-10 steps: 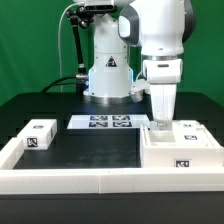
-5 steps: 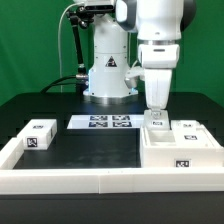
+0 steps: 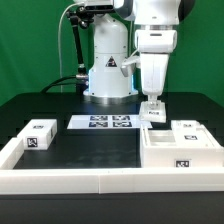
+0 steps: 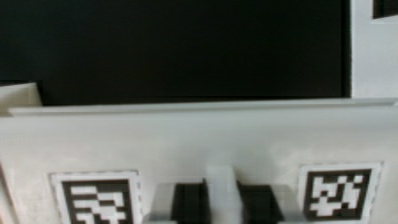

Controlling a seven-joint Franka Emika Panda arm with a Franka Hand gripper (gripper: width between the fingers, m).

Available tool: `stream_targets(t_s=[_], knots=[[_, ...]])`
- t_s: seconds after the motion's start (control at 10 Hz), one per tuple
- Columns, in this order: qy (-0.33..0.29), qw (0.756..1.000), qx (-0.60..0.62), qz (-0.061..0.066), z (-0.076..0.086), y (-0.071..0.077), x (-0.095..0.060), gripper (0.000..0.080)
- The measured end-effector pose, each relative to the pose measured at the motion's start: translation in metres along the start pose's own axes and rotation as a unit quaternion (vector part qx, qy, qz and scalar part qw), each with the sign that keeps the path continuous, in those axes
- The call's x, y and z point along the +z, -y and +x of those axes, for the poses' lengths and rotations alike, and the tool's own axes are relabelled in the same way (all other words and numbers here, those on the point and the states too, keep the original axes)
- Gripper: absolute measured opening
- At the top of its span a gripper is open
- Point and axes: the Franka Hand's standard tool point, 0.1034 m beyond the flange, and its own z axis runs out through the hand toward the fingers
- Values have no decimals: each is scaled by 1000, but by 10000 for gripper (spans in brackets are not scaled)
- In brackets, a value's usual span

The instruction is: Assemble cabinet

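Note:
The cabinet (image 3: 181,153), a white box with square tags, stands on the table at the exterior view's right. My gripper (image 3: 152,106) hangs just beyond its far left corner, shut on a small white tagged part (image 3: 152,115) and holding it slightly above the box's top. In the wrist view my gripper (image 4: 221,200) has its dark fingers (image 4: 185,202) closed on a thin white ridge of this part (image 4: 196,140), with a tag on either side. How the part's lower edge stands relative to the cabinet is hidden.
A small white tagged cube (image 3: 40,134) sits at the exterior view's left. The marker board (image 3: 103,123) lies in front of the robot base (image 3: 108,75). A low white frame (image 3: 75,181) runs along the table's front and left.
My gripper has risen from the cabinet's top and shifted toward the exterior view's left, carrying the small white tagged part up with it.

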Motion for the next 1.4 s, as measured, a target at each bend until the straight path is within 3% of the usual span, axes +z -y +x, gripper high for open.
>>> stream_targets(t_s=[0.5,0.8,1.4], knots=[[-8,1000,-3,-6,7,-25,2,70],[-11,1000,-2,-3,9,-33,8,70],[-15,999,-31,-11,8,-49,7,70]])
